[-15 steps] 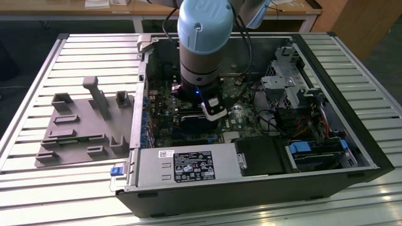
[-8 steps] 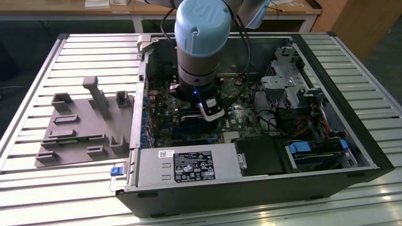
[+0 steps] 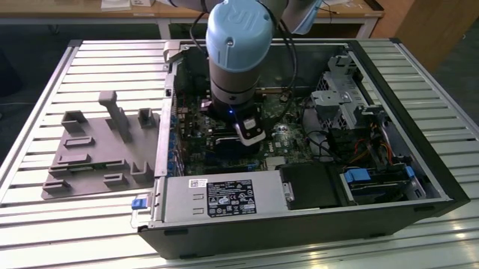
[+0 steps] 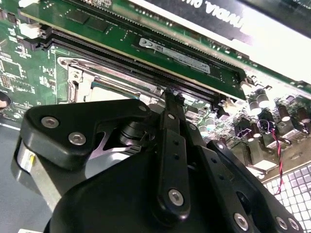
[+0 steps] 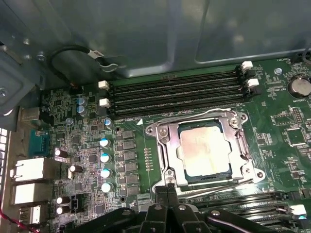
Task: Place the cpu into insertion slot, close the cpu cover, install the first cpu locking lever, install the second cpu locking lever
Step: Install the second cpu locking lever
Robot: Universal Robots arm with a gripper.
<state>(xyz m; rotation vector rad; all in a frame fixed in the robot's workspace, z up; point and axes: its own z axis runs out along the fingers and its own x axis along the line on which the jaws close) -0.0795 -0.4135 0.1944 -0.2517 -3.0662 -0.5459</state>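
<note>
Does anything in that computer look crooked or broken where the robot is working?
Nothing stands out. In the first wrist view the cpu lies flat and square in its socket, framed by the cpu cover, with the hand at the socket's edge.

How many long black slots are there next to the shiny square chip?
4 in the first wrist view, lying side by side between the cpu and the grey case wall. Similar slots beyond the socket's other side are partly hidden by the end effector.
</note>
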